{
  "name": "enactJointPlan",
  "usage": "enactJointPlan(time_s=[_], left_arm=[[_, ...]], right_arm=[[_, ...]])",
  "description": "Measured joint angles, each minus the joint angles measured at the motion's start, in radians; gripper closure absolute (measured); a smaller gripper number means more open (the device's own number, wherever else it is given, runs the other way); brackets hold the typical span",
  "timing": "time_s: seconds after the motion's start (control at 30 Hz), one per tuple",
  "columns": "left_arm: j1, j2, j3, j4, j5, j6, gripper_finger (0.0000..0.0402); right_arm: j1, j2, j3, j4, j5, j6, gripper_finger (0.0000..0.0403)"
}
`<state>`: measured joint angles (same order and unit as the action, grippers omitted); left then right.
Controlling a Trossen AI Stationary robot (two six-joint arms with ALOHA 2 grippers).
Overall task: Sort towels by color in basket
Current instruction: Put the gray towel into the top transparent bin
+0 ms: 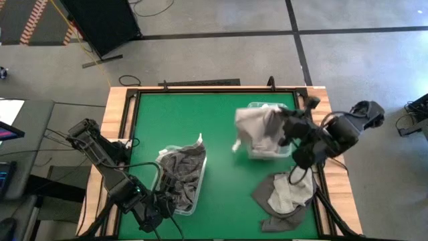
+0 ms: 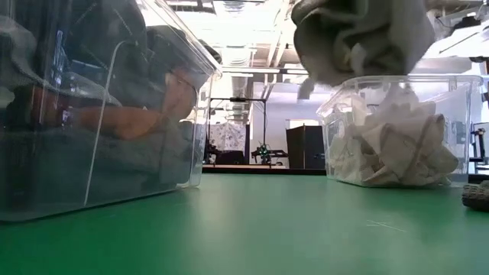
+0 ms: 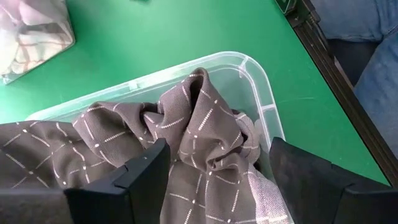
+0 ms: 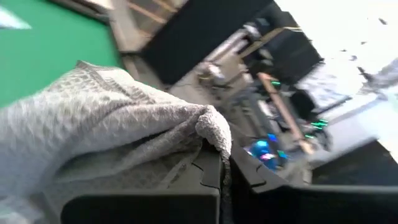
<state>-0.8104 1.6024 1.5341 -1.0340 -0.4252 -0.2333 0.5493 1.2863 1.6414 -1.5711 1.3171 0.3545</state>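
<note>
My right gripper [image 1: 284, 130] is shut on a beige-grey waffle towel [image 1: 257, 127], which is bunched above the right clear bin [image 1: 286, 148]. The bin holds light towels [image 2: 397, 149]. My left gripper [image 3: 217, 180] is open at the near end of the left clear bin [image 1: 195, 194]. Its fingers stand on either side of a dark grey towel with a pale check [image 3: 205, 130] that lies in the bin. In the low view a rust orange towel [image 2: 130, 118] also shows in that bin. A heap of grey and white towels [image 1: 287, 194] lies on the table at the near right. My right gripper pinches a folded edge of the beige-grey towel [image 4: 211, 127] between its two fingers. It comes about level from the table's right side. The towel is lifted clear and hangs bunched [image 2: 359, 34] over the right bin's rim.
The green table top [image 1: 221, 114] lies between the two bins. A black frame [image 1: 120, 100] borders the table. A person's legs in jeans [image 3: 373, 68] show beyond the table's edge in the left wrist view.
</note>
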Motion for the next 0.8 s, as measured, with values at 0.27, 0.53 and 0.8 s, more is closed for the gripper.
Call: enactJointPlan(time_s=[0.27, 0.53, 0.8], left_arm=[[-0.005, 0.000, 0.000, -0.005, -0.002, -0.008, 0.0138], [-0.015, 0.000, 0.000, -0.026, -0.005, -0.029, 0.0138], [-0.015, 0.000, 0.000, -0.026, -0.007, -0.033, 0.0138]], right_arm=[[-0.160, -0.001, 0.014, 0.000, -0.035, -0.030, 0.0377], [-0.071, -0.008, 0.014, 0.056, -0.135, -0.065, 0.0377], [0.220, -0.064, 0.014, 0.127, -0.298, -0.082, 0.0377]])
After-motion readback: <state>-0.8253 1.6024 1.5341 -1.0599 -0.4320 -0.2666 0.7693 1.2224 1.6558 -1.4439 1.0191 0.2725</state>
